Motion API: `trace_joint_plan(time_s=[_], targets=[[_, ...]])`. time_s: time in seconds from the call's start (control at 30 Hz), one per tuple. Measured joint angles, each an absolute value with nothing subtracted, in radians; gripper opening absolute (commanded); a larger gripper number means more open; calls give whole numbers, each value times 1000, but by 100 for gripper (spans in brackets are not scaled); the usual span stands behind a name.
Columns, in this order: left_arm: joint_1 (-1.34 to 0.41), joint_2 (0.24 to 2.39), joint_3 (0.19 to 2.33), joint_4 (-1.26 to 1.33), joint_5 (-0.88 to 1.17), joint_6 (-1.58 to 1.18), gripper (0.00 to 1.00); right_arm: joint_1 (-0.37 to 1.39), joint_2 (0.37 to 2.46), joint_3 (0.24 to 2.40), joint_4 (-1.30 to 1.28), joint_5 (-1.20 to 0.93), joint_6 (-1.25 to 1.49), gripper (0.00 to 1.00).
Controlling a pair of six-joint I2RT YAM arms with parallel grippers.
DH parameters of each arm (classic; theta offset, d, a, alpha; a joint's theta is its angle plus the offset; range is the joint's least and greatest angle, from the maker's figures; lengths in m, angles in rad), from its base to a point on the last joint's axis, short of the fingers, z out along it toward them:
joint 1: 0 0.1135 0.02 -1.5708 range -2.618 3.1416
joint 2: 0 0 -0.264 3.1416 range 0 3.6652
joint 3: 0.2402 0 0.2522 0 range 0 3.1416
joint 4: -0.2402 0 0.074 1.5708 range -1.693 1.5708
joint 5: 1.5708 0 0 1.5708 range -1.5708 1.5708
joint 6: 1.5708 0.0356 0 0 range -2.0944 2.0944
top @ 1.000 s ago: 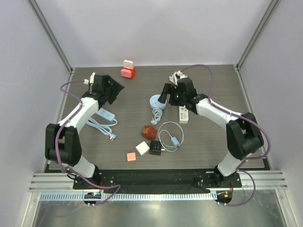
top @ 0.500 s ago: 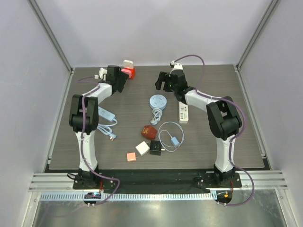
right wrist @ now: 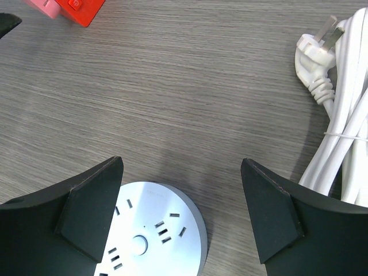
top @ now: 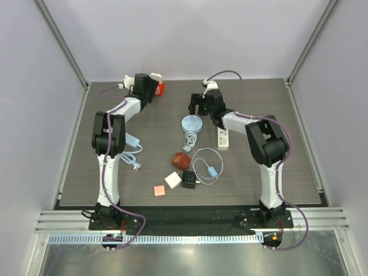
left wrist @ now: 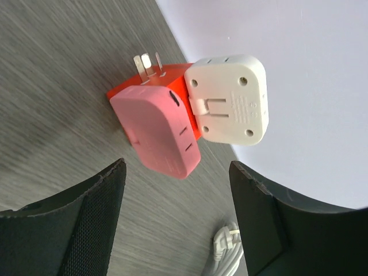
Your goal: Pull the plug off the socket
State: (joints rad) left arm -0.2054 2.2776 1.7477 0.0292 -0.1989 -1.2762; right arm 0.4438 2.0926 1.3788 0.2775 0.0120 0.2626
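Both open wide, empty. Left gripper [left wrist: 177,172] squares on white plug [left wrist: 230,98] in red-pink socket cube [left wrist: 158,129] to grab; right gripper [right wrist: 181,172] hovers over round socket hub [right wrist: 155,241].

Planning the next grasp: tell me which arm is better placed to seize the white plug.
Left. The left gripper, open, faces the white plug on the pink-red socket. The right gripper, also open, hangs over the round blue socket instead.

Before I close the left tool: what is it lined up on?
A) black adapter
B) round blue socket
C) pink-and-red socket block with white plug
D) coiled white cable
C: its wrist view shows the socket block and white plug framed ahead of the open left tool.
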Motion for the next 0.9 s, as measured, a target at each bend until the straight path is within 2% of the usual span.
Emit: trace_joint_plan(time_s=[0.3, 0.53, 0.9], targets=[[-205, 2358, 1804, 25, -202, -1311, 66, 444, 2093, 1379, 286, 9, 240, 89], [-205, 2363, 1818, 31, -209, -1293, 45, 444, 2096, 1380, 286, -20, 237, 89], [-204, 2363, 1807, 18, -210, -1242, 21, 444, 2127, 1397, 291, -109, 230, 89]])
